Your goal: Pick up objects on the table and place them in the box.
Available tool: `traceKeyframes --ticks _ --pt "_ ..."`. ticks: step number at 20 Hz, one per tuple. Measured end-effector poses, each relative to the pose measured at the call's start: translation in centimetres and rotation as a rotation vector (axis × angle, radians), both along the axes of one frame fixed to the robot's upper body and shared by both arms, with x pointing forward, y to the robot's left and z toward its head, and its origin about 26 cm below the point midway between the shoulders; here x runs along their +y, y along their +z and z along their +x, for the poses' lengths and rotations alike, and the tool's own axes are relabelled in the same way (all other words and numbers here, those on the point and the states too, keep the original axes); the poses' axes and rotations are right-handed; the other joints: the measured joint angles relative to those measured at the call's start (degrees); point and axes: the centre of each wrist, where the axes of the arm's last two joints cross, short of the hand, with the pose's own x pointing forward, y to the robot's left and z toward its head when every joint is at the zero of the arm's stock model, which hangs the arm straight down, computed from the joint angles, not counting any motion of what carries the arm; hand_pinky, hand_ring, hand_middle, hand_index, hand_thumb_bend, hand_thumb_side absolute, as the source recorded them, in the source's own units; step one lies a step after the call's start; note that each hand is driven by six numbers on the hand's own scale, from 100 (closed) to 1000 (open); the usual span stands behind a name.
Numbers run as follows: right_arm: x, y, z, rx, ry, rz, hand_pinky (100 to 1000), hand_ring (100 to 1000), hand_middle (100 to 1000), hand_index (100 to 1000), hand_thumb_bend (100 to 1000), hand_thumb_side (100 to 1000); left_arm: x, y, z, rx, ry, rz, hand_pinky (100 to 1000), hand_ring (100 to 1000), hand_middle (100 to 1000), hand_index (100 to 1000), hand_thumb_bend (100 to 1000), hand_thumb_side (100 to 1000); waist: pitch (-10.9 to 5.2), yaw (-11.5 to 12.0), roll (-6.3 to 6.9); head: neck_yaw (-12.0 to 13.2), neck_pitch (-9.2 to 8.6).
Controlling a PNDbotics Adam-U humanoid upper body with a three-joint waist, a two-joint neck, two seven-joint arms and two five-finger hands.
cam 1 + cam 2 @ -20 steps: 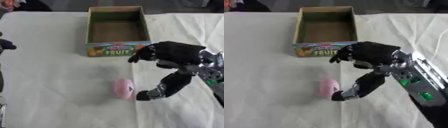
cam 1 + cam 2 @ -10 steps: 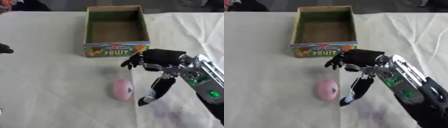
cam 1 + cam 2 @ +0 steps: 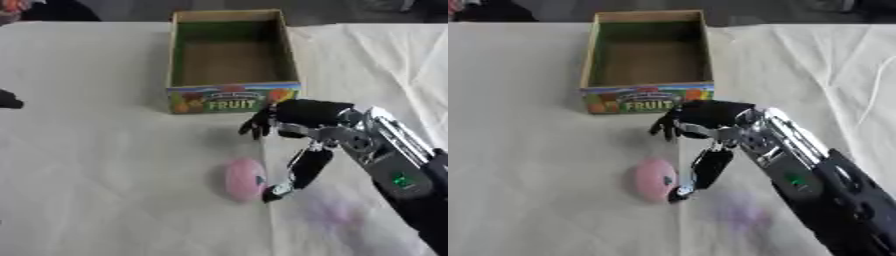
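A pink egg-shaped object [image 3: 244,179] lies on the white cloth, in front of the box. The cardboard box [image 3: 233,98] marked FRUIT stands open at the top centre, and nothing shows inside it. My right hand [image 3: 300,118] hovers just right of the pink object, fingers curled down beyond it and thumb [image 3: 299,173] hanging down beside its right edge. The hand holds nothing. A small dark part of my left hand [image 3: 9,99] shows at the left edge.
A white cloth [image 3: 105,190] covers the table, with a crease running down on the right. A faint purple glow falls on the cloth near my right forearm.
My right hand has moved left and closer to the pink object, its thumb now beside the object's right edge. The view has shifted a little.
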Motion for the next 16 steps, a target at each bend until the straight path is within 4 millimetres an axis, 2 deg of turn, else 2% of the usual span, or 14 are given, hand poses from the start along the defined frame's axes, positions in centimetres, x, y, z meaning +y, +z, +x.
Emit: traceKeyframes --ticks 7,16 --pt "0.4 -1.0 0.5 0.018 -0.016 0.002 527 693 634 844 690 434 0.0 0.0 0.0 0.002 -0.004 0.003 527 517 567 723 100 934 0.06 0.3 -0.01 -0.1 -0.2" --pt "1.0 -2.3 1.2 0.016 -0.029 0.028 511 661 566 774 628 431 -0.1 0.0 0.0 0.006 -0.008 0.005 528 517 568 721 100 936 0.17 0.4 0.01 -0.4 -0.27"
